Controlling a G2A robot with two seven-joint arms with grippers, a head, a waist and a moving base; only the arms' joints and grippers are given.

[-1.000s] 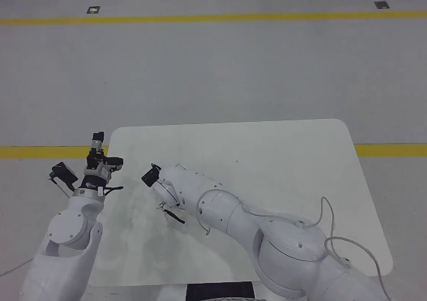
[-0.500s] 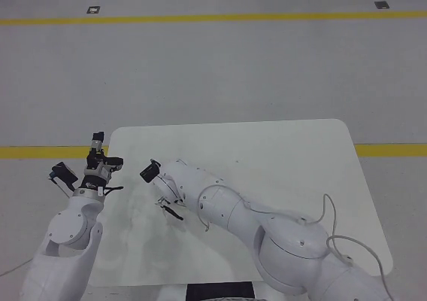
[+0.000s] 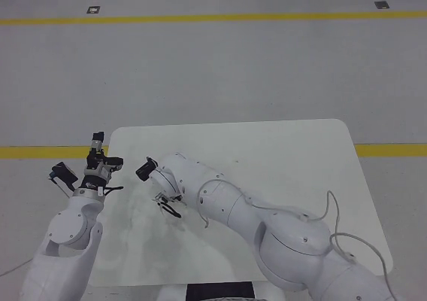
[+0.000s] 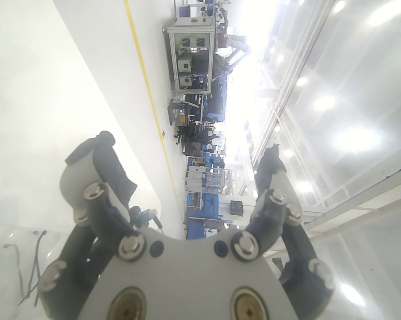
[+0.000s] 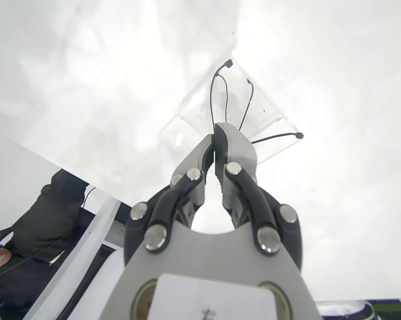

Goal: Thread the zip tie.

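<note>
Near the white tabletop's (image 3: 289, 165) left edge, your zip tie (image 5: 212, 94) is pinched between the right gripper's (image 5: 214, 143) pressed-together fingertips, over a clear tray (image 5: 200, 108) of spare ties (image 5: 277, 136). The left gripper (image 4: 187, 149) sits spread wide beyond that edge. Watch the thin strap: it could twist or slip in so small a pinch.

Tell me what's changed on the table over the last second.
The right gripper, shut on a black zip tie, has shifted a little toward the left arm and away from the robot, carrying the tie along. Nothing was let go. The left gripper stayed open and still beside the table's left edge.
</note>
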